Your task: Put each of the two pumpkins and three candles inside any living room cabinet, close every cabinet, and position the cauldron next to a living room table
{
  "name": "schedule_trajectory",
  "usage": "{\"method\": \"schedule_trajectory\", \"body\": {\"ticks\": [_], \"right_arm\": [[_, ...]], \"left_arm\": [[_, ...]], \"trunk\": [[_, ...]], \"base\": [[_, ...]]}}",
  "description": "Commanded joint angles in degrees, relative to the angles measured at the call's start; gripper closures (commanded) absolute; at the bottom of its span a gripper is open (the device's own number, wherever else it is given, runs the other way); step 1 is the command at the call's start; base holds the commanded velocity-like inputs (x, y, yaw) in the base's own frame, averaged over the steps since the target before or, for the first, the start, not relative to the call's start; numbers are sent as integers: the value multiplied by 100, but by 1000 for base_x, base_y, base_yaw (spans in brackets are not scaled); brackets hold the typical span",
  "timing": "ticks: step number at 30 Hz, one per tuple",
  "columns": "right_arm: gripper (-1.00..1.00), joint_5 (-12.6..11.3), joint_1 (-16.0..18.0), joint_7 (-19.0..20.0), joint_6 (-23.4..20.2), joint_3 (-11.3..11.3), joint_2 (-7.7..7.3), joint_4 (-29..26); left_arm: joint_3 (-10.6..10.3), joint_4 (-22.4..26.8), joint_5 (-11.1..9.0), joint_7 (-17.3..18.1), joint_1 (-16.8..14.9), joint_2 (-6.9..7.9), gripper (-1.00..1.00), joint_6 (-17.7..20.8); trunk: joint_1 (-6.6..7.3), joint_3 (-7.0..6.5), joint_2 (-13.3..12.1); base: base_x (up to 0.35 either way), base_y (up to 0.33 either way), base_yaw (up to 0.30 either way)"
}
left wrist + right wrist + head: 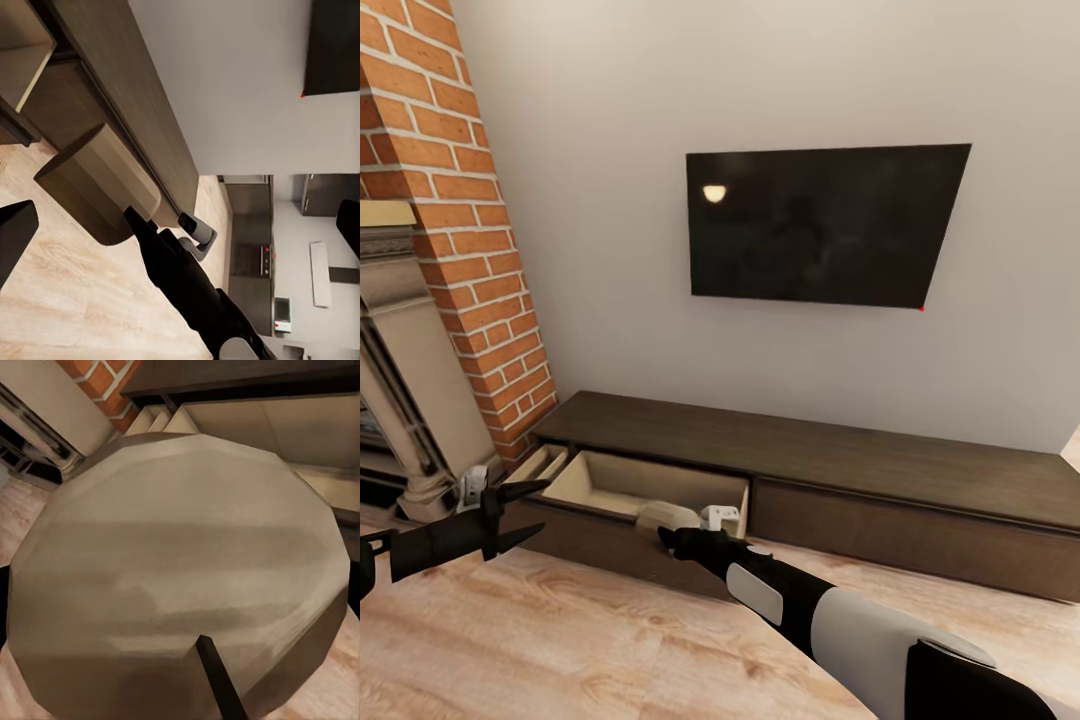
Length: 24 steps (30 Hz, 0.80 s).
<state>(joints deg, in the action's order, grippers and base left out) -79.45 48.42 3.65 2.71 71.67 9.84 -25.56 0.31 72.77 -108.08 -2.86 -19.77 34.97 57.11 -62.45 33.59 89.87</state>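
The cabinet (830,455) is a long low dark brown unit under the wall TV. Its left drawer (622,482) is pulled out and shows a pale beige inside. My right gripper (682,528) is shut on a beige-grey candle (663,514), holding it just above the drawer's front edge. The same candle (97,184) hangs beside the cabinet front in the left wrist view, and its flat round face (180,577) looms close in the right wrist view. My left gripper (540,507) is open and holds nothing, a little left of the drawer above the floor.
A red brick chimney (470,250) and a fireplace surround (410,400) stand left of the cabinet. A narrow second drawer (542,463) is also open beside the wide one. A black TV (820,225) hangs on the wall. Light wood floor (560,640) runs in front.
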Motion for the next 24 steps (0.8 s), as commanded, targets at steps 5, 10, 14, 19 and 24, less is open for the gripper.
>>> {"method": "schedule_trajectory", "body": {"ticks": [5, 10, 14, 19, 24], "right_arm": [[100, -107, 10, 30, 28, 40, 0, 8], [100, -114, 11, 30, 28, 40, 0, 8], [100, -115, 10, 30, 28, 40, 0, 8], [100, -115, 11, 34, 28, 40, -7, 8], [100, -115, 18, 38, 28, 32, -14, 8]], "left_arm": [[4, 0, -37, -30, -1, 1, -100, 19], [4, 0, -38, -30, -1, 1, -100, 19], [4, 0, -38, -30, -1, 1, -100, 19], [4, 0, -38, -30, -1, 1, -100, 19], [-3, 0, -38, -30, -1, 1, -100, 19]], "trunk": [[-1, 6, 3], [-1, 6, 3], [-1, 6, 3], [-1, 6, 3], [-1, 6, 3]], "base": [[33, 105, 0], [34, 149, 0], [130, 193, 0], [230, 223, 0], [291, 121, -13]]}}
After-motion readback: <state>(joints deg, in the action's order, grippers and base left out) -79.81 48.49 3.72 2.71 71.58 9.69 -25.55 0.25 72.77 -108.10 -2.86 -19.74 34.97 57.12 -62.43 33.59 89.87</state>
